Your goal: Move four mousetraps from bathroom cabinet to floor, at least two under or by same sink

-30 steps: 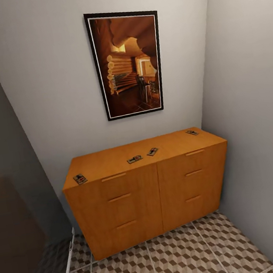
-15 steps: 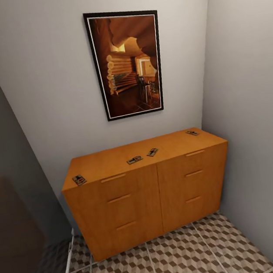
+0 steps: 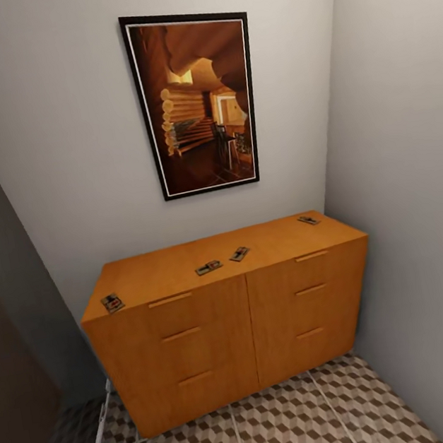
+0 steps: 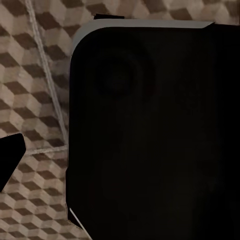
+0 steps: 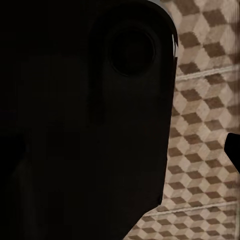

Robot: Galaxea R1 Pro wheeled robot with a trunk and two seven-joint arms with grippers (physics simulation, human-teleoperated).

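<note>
Several mousetraps lie on top of the orange wooden cabinet: one mousetrap at its left front corner, two mousetraps near the middle, and another mousetrap at the far right. The bathroom floor with its cube pattern runs in front of the cabinet, and the same floor appears in both wrist views. A dark tip pokes into the left wrist view and another dark tip into the right wrist view; I cannot tell how the jaws stand. The sink is out of view.
A framed picture hangs above the cabinet. A grey wall closes the right side. A dark shape stands at the left beside a white floor strip. The robot's dark body blocks much of each wrist view.
The whole head view has shifted, so the cabinet and the picture sit further left and look slightly nearer. The mousetraps have kept their places on the cabinet top.
</note>
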